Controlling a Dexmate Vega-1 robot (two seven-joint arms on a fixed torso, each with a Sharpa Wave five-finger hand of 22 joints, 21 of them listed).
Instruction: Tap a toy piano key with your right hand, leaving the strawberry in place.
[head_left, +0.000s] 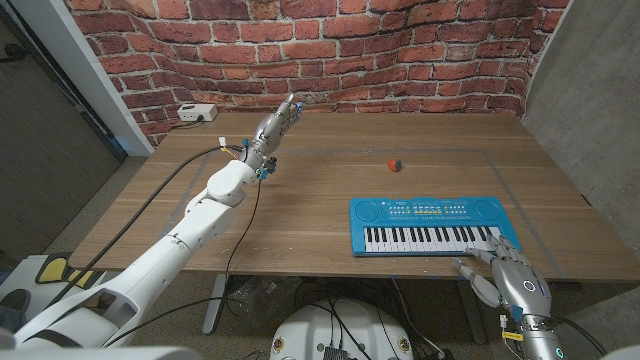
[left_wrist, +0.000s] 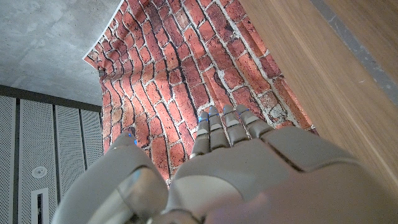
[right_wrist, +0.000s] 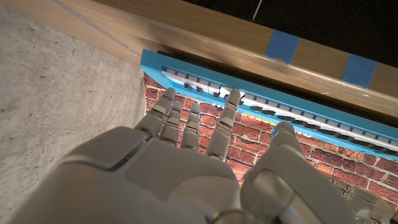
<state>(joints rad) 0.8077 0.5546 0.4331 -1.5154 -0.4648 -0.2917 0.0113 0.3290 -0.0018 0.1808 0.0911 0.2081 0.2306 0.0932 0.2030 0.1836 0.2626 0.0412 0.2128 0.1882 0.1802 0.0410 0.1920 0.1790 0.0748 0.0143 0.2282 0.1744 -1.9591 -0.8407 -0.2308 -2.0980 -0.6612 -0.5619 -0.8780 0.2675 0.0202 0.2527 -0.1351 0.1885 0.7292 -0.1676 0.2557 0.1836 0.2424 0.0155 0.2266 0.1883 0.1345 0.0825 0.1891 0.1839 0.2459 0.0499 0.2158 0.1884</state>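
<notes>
The toy piano (head_left: 428, 226) lies directly ahead of the right hand (head_left: 505, 270), its long axis running across the table (head_left: 300, 200) from side to side, so the row of white keys faces that hand along its near edge. The right hand sits at the piano's right end, fingers (right_wrist: 225, 118) spread and extended toward the keys, holding nothing; in the right wrist view the fingertips reach over the blue case and one longer finger seems to come right to the key row, though whether it actually touches a key I cannot tell. A short dip of a fingertip looks like all the tap calls for.

The strawberry (head_left: 394, 164) rests on the table well beyond the piano from the right hand, past the piano's far edge and toward its left part, apart from it. It lies clear of the line between hand and keys, so a tap at the near right end should leave it undisturbed.

The left hand (head_left: 278, 124) is raised far off on the other side, fingers straight and fairly close together, empty, pointing toward the brick wall (head_left: 320, 50). The right hand is by far the nearer to the piano.

Count: one toy piano, one strawberry, two hands.
</notes>
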